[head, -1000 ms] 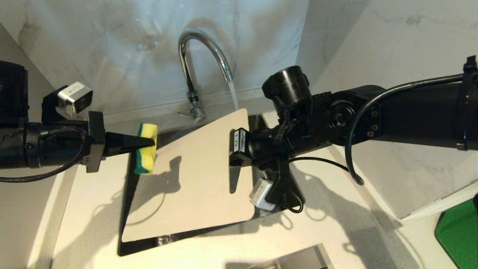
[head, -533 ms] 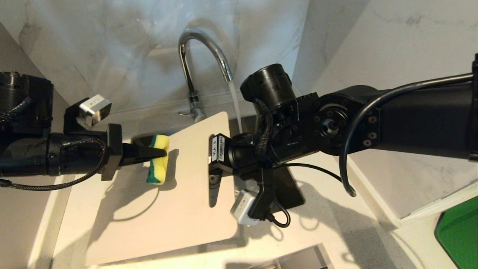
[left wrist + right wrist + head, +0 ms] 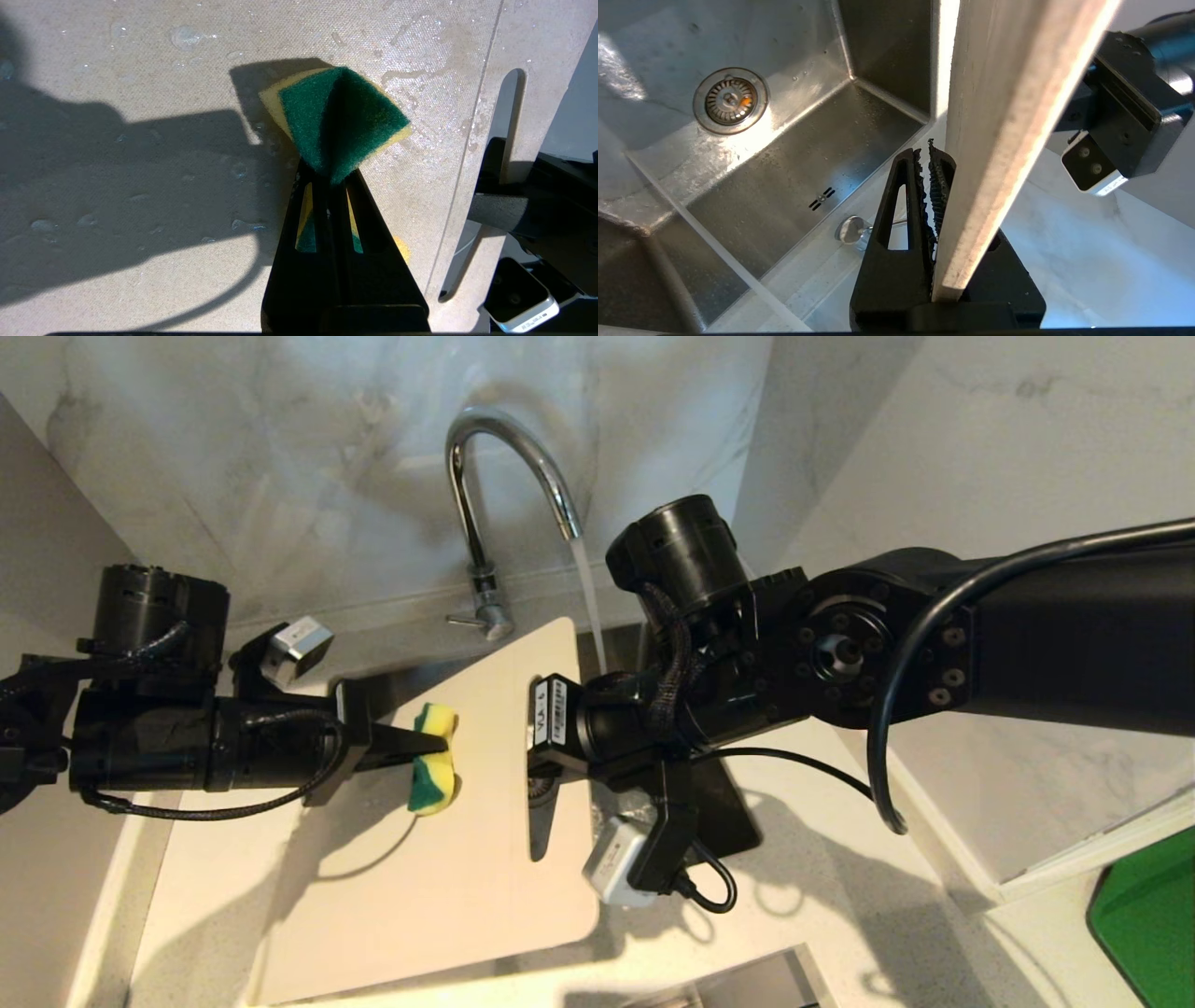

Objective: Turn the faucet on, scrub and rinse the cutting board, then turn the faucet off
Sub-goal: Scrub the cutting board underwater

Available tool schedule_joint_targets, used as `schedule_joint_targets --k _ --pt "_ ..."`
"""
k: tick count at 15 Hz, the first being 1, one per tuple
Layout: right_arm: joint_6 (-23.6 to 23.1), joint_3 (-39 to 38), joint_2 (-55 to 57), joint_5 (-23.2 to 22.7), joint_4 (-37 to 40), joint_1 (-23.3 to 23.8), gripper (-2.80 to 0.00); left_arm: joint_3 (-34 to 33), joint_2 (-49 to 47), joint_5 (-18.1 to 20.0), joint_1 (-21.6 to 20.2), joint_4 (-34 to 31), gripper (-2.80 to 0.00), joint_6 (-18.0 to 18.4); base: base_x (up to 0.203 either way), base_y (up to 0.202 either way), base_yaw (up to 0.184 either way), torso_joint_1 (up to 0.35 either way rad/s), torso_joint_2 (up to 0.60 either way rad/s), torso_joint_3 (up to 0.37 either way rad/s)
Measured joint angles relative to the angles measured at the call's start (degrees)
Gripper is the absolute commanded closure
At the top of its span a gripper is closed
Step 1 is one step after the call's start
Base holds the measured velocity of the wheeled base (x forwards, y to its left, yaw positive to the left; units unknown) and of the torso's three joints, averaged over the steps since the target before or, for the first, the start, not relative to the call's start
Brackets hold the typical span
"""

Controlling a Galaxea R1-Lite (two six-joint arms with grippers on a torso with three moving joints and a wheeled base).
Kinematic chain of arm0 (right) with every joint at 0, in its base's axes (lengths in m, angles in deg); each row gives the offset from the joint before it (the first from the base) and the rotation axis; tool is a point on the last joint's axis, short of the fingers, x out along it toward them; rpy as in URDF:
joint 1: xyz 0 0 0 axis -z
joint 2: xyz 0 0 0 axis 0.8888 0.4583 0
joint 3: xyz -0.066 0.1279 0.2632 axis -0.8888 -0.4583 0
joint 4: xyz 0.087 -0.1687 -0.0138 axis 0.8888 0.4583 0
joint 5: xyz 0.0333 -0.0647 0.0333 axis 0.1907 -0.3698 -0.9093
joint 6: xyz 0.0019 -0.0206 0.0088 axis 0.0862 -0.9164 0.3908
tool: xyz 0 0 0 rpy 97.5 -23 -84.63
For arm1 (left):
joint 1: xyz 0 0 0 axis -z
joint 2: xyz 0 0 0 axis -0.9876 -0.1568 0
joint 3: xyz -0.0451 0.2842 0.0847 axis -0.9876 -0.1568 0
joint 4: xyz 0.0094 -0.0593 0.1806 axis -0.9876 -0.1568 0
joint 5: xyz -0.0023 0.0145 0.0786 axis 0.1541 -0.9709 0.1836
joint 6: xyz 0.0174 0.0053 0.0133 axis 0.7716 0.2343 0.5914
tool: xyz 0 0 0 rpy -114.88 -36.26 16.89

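Observation:
The chrome faucet (image 3: 509, 467) is running, and its stream (image 3: 588, 588) falls just past the far corner of the cutting board (image 3: 439, 887). The beige board is tilted over the sink. My right gripper (image 3: 541, 784) is shut on its handle-slot end, with the board's edge (image 3: 1008, 116) rising between my fingers (image 3: 928, 151). My left gripper (image 3: 439, 744) is shut on a yellow and green sponge (image 3: 434, 775), folded in the jaws (image 3: 329, 175). The sponge (image 3: 336, 116) is at or just above the board's wet face (image 3: 140, 186), near the slot (image 3: 509, 116).
The steel sink basin (image 3: 784, 154) with its drain (image 3: 731, 100) lies under the board. The faucet's thin lever (image 3: 464, 619) points left at its base. Pale counter (image 3: 840, 896) surrounds the sink, and a green object (image 3: 1144, 924) sits at the far right.
The right arm has swung the board to the left, so the stream now falls past its far corner. The left gripper has carried the sponge from the board's left edge onto its face.

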Motion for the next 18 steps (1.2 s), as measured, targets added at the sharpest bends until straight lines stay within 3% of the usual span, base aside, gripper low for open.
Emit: schedule_joint_targets --k 11,18 --pt "1.3 0.2 -2.7 -0.2 0.0 0.1 0.00 -3.2 -2.0 -0.2 -1.2 2.0 0.00 0.5 0.000 0.000 0.000 0.000 0.00 0.000" --pt "1.6 0.5 -3.7 -0.8 -0.5 0.6 0.00 -13.4 -2.3 0.8 -12.0 8.0 0.00 6.9 0.000 0.000 0.000 0.000 0.00 0.000"
